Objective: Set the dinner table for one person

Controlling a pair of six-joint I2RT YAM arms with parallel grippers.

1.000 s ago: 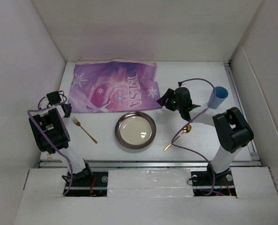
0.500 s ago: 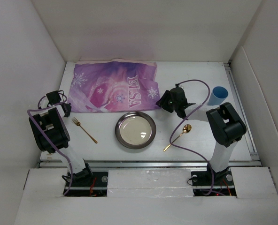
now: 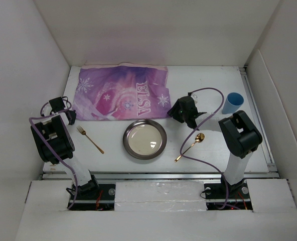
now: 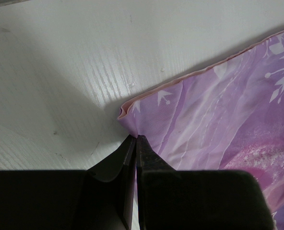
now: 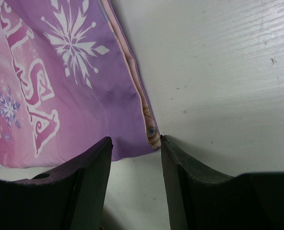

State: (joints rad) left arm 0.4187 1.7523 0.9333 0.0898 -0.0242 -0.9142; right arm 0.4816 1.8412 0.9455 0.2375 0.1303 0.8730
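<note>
Right fingers (image 5: 91,177) are straddling, spread, the mat's (image 5: 60,96) near-right corner; left fingers (image 4: 115,165) are pinching its near-left one. Everything is lying on the white table (image 3: 213,80). Closing short is risking a one-sided drag, bunching the mat against the plate (image 3: 144,139).

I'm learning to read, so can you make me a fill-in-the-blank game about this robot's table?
The purple placemat says ____. The cup is coloured ____. Seen from above, the gold fork lies to the ____ of the metal plate. The right end effector is ____, its fingers either side of the placemat's corner.
Missing words: ELSA; blue; left; open.
</note>
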